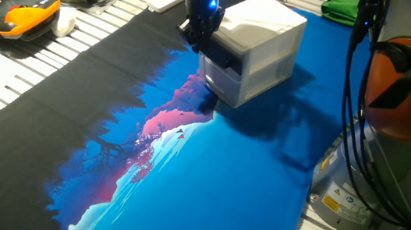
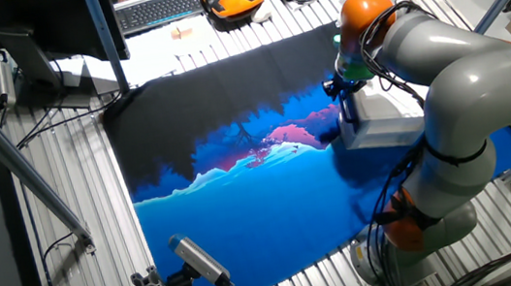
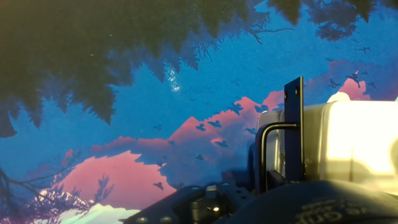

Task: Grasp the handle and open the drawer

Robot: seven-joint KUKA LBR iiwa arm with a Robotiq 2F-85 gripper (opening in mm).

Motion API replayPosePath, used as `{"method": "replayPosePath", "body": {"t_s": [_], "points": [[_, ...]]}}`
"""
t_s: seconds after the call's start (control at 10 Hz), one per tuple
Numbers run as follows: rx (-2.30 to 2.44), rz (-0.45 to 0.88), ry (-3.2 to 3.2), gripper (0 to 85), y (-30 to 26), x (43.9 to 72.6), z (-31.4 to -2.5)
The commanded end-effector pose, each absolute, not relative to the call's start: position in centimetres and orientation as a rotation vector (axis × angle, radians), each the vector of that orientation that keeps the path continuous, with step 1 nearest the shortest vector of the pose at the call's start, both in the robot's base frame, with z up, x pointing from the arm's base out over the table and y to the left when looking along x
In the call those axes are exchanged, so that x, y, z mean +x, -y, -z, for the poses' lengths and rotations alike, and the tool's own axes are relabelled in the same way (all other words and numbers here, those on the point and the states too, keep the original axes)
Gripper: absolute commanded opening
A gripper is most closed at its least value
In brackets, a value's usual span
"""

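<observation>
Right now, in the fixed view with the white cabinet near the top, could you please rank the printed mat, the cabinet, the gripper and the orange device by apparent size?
1. printed mat
2. cabinet
3. orange device
4. gripper

The last two look close, and they sit at different depths, so that order is unsure.

Cabinet [image 1: 265, 48] on mat [image 1: 221, 180], gripper [image 1: 197, 39] at front.

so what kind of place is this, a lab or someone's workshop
Most likely a robotics lab: the arm stands at a slatted metal table, a camera on a metal post watches it, and a keyboard and an orange teach pendant lie nearby.
</observation>
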State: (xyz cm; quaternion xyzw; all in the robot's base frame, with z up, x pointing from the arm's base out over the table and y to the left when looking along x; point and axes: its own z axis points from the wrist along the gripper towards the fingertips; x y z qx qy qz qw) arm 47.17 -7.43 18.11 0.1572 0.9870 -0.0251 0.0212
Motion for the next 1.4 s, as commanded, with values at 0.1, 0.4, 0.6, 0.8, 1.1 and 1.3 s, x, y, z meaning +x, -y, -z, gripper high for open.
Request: {"method": "replayPosePath", "body": {"t_s": [0.1, 0.4, 0.6, 0.8, 1.1, 1.3], "points": [[0.489, 0.085, -3.065, 34.0, 7.48, 47.18, -18.1], [0.478, 0.096, -3.07, 17.0, 7.61, 47.17, -18.12], [0.469, 0.104, -3.069, 17.0, 7.61, 47.17, -18.02], [0.464, 0.124, -3.061, 17.0, 7.61, 47.18, -17.94], [0.449, 0.122, -3.061, 17.0, 7.62, 47.18, -17.83], [0.449, 0.123, -3.057, 17.0, 7.62, 47.19, -17.67]]}}
